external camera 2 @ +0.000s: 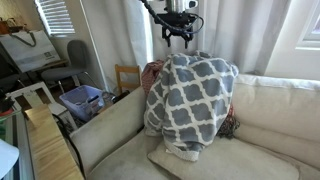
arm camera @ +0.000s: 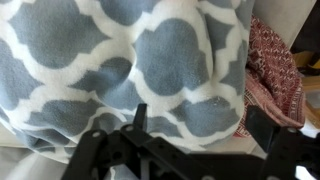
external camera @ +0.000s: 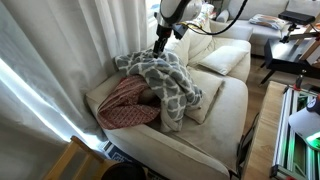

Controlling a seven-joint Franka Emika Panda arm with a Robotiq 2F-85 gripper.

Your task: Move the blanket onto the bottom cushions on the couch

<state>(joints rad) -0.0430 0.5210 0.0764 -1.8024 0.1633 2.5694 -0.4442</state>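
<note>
Evidently, little of the task is done. In an exterior view, the blanket [external camera: 168, 82] is seen heaped at an end corner of a cream couch, against its back edge and beside a red patterned cloth [external camera: 125, 105]. Only a fold is seen trailing toward the bottom cushions [external camera: 228, 108]. The gripper [external camera: 163, 47] is held just above the heap, near the back edge.

In an exterior view from the front, the blanket [external camera 2: 190, 100] is shown draped over that corner, its lower hem reaching a loose pillow [external camera 2: 195, 165] on the seat. The bottom cushions [external camera 2: 120, 160] are mostly left bare. The jaws are seen apart there, with nothing clamped between them, just above the fabric.

In the wrist view, the frame is filled by the blanket [arm camera: 150, 60], with the red cloth at one side. The jaws are seen wide apart and empty there. A grasp, a lift and a lowering onto the seat are judged to remain.
</note>
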